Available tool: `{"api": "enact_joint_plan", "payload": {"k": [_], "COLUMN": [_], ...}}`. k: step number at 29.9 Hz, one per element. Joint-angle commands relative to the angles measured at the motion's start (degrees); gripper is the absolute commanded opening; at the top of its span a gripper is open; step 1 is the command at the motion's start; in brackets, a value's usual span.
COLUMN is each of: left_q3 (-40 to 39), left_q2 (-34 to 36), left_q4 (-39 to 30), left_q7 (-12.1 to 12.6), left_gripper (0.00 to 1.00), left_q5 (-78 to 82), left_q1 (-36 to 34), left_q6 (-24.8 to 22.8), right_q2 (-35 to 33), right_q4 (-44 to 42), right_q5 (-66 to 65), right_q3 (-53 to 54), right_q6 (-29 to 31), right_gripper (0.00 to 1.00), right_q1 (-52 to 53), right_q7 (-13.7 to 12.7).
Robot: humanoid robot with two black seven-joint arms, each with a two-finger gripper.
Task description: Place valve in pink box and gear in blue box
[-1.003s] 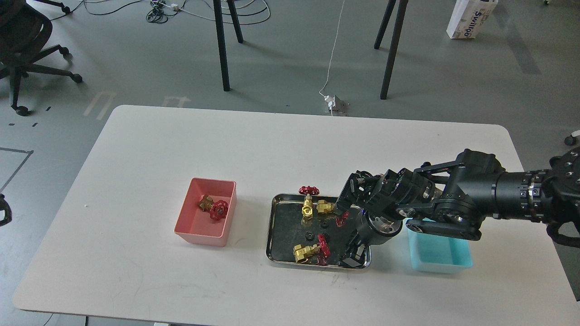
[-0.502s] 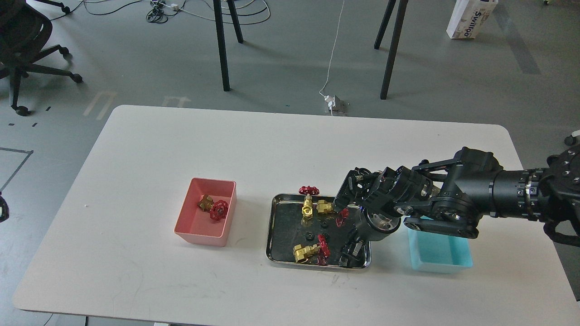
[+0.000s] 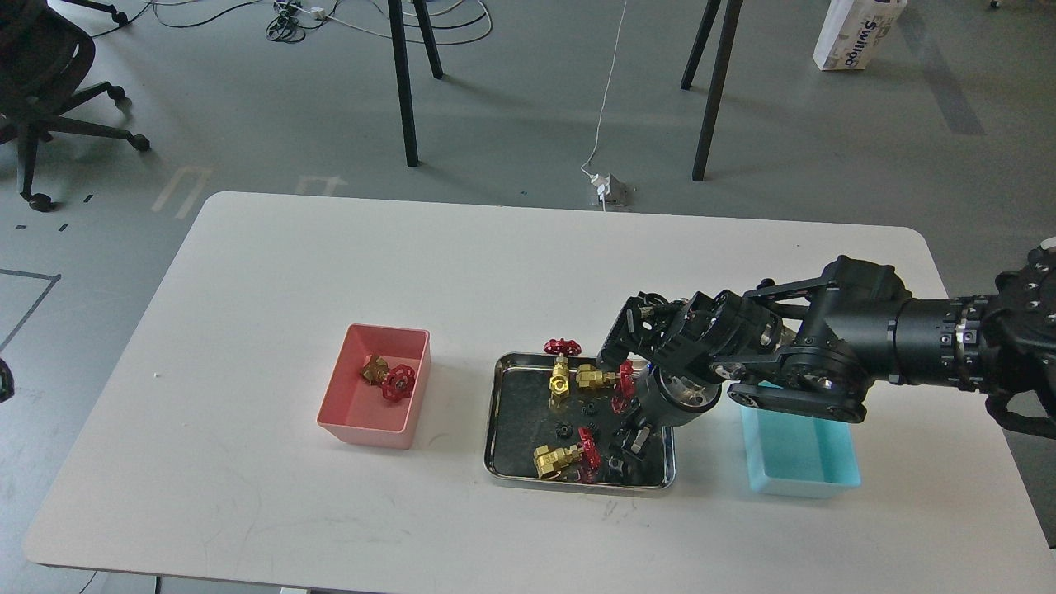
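The pink box [image 3: 363, 429] stands left of the middle and holds one valve [image 3: 388, 380]. Three more valves lie in the steel tray [image 3: 492, 412]: one at the far rim [image 3: 560, 367], one beside it [image 3: 601, 379], one at the front [image 3: 563, 456]. Tiny black gears lie on the tray floor, three near the middle [image 3: 589, 407] [image 3: 563, 429] and one [image 3: 615, 467] right under my right gripper. My right gripper [image 3: 630, 445] points down into the tray's right front part; its fingers are dark and I cannot tell their gap. The blue box [image 3: 796, 458] stands right of the tray, partly under my arm.
My right forearm [image 3: 907, 351] crosses above the blue box's far end. The table's front edge is close below the tray. A dark sliver shows at the left frame edge [image 3: 2, 386]. Chair and table legs stand on the floor beyond.
My right arm has swung a little left and away, and its gripper has moved left along the tray's front right part. The valves and boxes have not moved.
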Motion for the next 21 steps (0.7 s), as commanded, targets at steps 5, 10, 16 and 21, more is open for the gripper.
{"api": "enact_joint_plan", "payload": {"k": [5, 10, 16, 21], "left_q3": [0.23, 0.23, 0.23, 0.32], "left_q2": [-0.22, -0.57, -1.44, -1.71], "left_q4": [0.0, 0.09, 0.09, 0.09], "left_q7": [-0.01, -0.01, -0.01, -0.01], "left_gripper": [0.99, 0.99, 0.99, 0.99], "left_q5": [0.0, 0.0, 0.09, 0.09], "left_q1": [0.1, 0.01, -0.34, -0.43], "left_q6": [0.0, 0.09, 0.26, 0.26], "right_q2": [-16.79, -31.2, -38.7, -37.57], "right_q4": [10.06, 17.97, 19.92, 16.41], "right_q5": [3.06, 3.06, 2.53, 2.44], "right_q3": [4.51, 3.99, 3.64, 4.69], "right_q6": [0.0, 0.0, 0.0, 0.0], "right_gripper": [0.14, 0.15, 0.15, 0.2], "right_q1": [4.53, 4.02, -0.55, -3.72], "right_q7": [0.04, 0.12, 0.12, 0.12]}}
